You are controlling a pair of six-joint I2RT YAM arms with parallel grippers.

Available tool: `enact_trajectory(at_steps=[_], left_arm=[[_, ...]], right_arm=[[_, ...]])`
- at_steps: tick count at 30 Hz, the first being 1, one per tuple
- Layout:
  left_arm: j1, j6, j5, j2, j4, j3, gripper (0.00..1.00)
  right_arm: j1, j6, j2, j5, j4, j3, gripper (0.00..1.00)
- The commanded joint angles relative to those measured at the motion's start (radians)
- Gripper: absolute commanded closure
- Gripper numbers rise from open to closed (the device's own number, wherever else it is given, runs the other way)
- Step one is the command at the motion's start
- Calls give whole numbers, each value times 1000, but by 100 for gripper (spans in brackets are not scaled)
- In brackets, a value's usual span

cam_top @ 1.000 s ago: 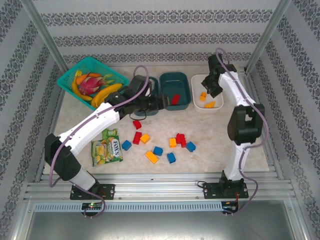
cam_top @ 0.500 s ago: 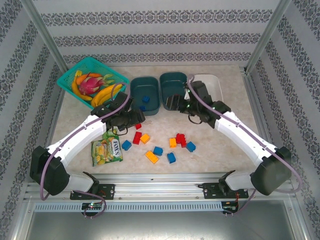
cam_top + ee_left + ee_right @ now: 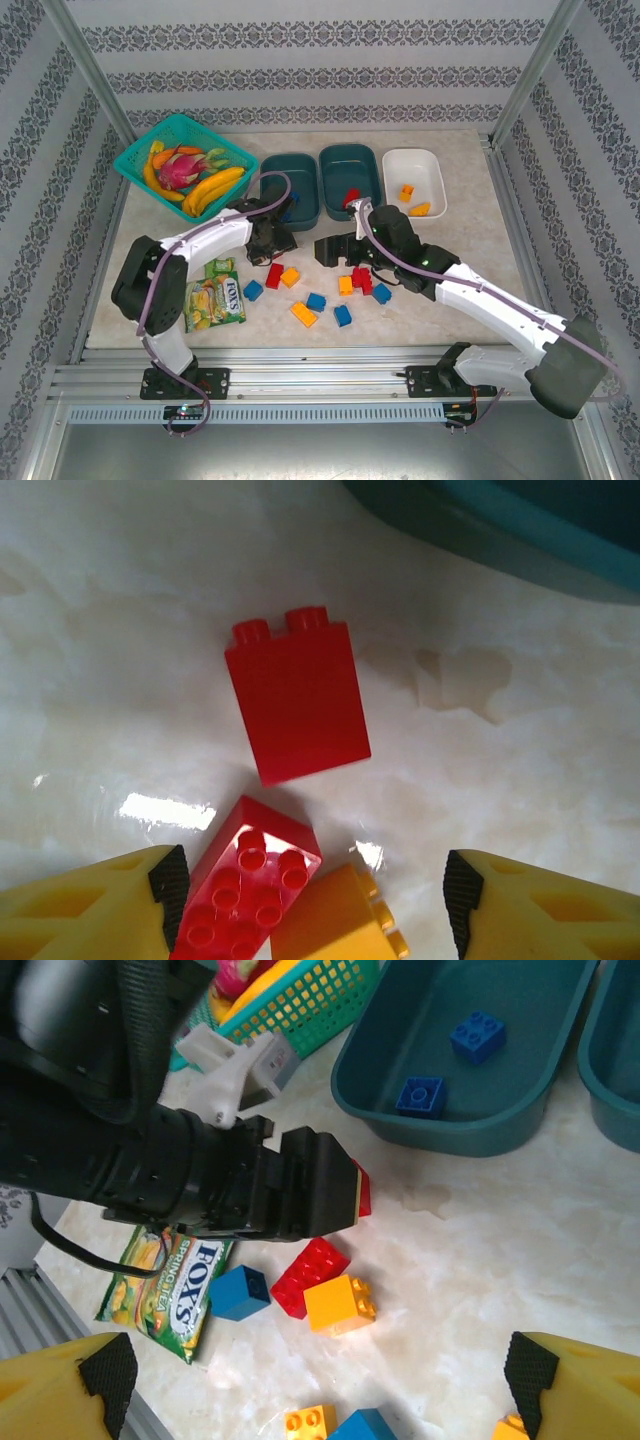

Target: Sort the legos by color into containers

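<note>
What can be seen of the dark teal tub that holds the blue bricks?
The dark teal tub is rounded-rectangular, of smooth, slightly glossy plastic, upright and open on the pale table. Two blue bricks lie apart on its floor, studs up. It stands between the mesh basket and a second teal tub, close beside it.

Left gripper (image 3: 268, 240) pulled back off the left teal tub (image 3: 290, 157), now low over the red bricks (image 3: 297, 702) in front of it. Right gripper (image 3: 330, 248) swung from the white tub (image 3: 430, 175) past the middle tub (image 3: 365, 170) to high over the loose bricks (image 3: 360, 278).
</note>
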Motion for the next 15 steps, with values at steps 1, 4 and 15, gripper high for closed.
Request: enact_trajectory(at_steps=[1, 4, 15], left_arm=[[19, -22, -51, 35, -1, 34, 31], [27, -18, -58, 64, 26, 34, 34], [53, 18, -61, 151, 85, 72, 45]], right_arm=[[7, -18, -42, 14, 47, -22, 2], [7, -13, -65, 23, 37, -33, 2], [-1, -8, -88, 34, -8, -34, 2]])
